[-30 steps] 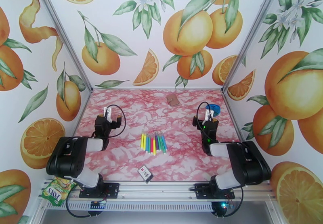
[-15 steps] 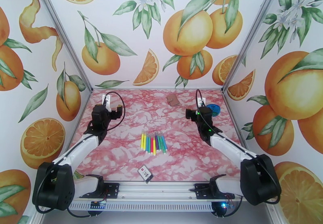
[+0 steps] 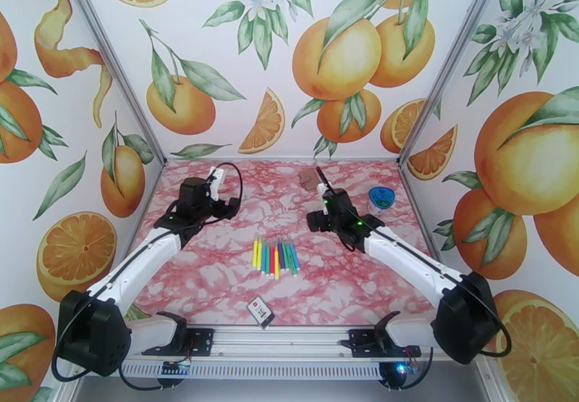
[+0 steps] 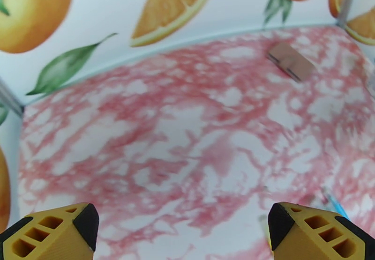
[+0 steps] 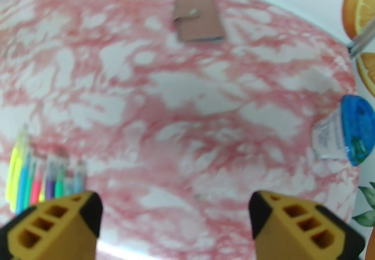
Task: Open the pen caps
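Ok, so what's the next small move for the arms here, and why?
Probably bring the right claw down and leftward toward the markers: it and the left claw are both open, empty and apart from the row, so nothing can be gripped yet.

table [image 3: 217,287]: matt marbled print | left tool pads [image 4: 51,230]: matt plastic | container lid [image 5: 355,130]: glossy | front rail [image 3: 289,338]: bare metal
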Robot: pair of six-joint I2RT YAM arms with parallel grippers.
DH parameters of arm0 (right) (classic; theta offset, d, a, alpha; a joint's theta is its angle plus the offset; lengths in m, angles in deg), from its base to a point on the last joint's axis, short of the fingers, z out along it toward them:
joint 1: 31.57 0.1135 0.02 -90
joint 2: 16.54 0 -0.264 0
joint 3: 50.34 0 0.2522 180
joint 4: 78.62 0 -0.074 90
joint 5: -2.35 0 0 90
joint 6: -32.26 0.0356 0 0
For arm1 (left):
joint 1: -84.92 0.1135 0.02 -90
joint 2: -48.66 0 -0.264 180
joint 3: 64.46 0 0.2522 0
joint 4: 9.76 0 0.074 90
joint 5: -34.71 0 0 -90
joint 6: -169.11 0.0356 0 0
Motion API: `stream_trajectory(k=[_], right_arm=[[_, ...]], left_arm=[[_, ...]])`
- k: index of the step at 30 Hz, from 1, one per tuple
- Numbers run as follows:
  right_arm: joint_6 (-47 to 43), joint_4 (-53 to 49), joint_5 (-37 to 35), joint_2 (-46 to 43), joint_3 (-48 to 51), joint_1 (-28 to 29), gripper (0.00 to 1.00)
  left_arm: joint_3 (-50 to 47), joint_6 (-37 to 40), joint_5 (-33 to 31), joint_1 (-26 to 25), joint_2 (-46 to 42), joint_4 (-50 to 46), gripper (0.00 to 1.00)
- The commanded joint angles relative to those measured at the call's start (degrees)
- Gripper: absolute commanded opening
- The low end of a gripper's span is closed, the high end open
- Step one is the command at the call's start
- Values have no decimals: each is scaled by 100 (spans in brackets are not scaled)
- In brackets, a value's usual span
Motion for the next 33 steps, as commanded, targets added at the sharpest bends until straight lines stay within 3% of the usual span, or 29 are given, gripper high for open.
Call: stream_trajectory(k=[1,11,25,33], right_arm=[[239,-584,430,187,-192,251,85],[524,-483,1217,857,-290,692,69],[720,-384,1295,1433,-131,937,49],[773,-274,1439,1718,-80,973,48]], left_arm=[[319,94,354,-102,172,-630,100],[112,45,289,-335,71,-535,100],[-265,-274,83,-342,-245,36,100],[-350,-294,-143,-343,-333,33,100]])
